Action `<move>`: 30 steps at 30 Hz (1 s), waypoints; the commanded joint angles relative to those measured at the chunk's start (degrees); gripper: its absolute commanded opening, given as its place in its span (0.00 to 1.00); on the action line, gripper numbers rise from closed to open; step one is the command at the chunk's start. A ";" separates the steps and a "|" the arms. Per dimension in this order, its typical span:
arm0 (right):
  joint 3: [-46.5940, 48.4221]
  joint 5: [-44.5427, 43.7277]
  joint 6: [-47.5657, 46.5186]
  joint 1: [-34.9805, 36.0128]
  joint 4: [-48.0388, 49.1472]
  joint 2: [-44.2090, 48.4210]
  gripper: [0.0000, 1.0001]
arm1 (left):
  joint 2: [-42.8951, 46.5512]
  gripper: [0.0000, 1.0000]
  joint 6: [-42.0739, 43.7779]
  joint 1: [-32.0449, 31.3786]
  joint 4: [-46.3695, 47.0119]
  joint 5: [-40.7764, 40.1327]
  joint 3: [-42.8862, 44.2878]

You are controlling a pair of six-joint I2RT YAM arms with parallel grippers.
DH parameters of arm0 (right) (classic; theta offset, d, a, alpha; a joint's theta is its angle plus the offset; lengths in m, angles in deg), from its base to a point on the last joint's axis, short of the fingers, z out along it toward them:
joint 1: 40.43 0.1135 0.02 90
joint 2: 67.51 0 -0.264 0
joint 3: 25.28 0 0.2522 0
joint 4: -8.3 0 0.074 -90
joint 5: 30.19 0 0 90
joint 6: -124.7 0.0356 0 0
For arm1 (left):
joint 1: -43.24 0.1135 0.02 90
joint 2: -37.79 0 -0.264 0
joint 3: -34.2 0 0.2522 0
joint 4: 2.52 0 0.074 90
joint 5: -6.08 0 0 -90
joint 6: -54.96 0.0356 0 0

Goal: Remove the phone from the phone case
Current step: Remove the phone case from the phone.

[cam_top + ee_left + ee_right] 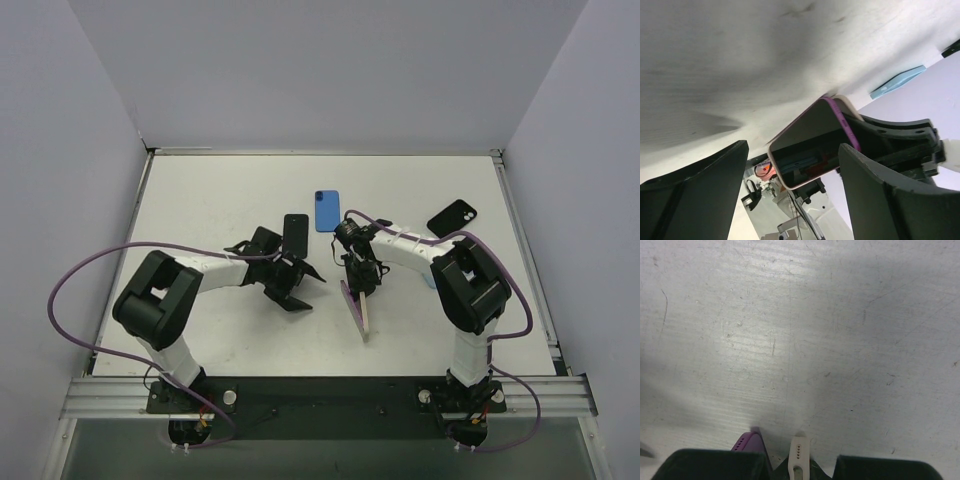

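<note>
The phone case [349,297] is cream, its phone purple (spare phone [327,210] blue).

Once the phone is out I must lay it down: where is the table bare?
Bare: the table at far left, between its edge and the black phone; the near strip in front of the purple phone. Crowded: around that phone and the blue phone.

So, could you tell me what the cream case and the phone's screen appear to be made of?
The cream case looks like matte silicone or soft plastic: its rim shows no sheen. The phone screen is likely glass: glossy, mirroring the surroundings.
</note>
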 commanded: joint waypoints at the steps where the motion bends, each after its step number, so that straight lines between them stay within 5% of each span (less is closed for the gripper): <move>1: -3.96 2.29 1.09 1.25 -0.83 -5.04 0.00 | -3.42 0.84 1.36 -0.43 -0.18 2.06 6.29; 30: -2.38 2.64 0.83 1.34 -1.71 -6.01 0.00 | -11.34 0.76 5.32 -4.30 -4.41 5.40 16.23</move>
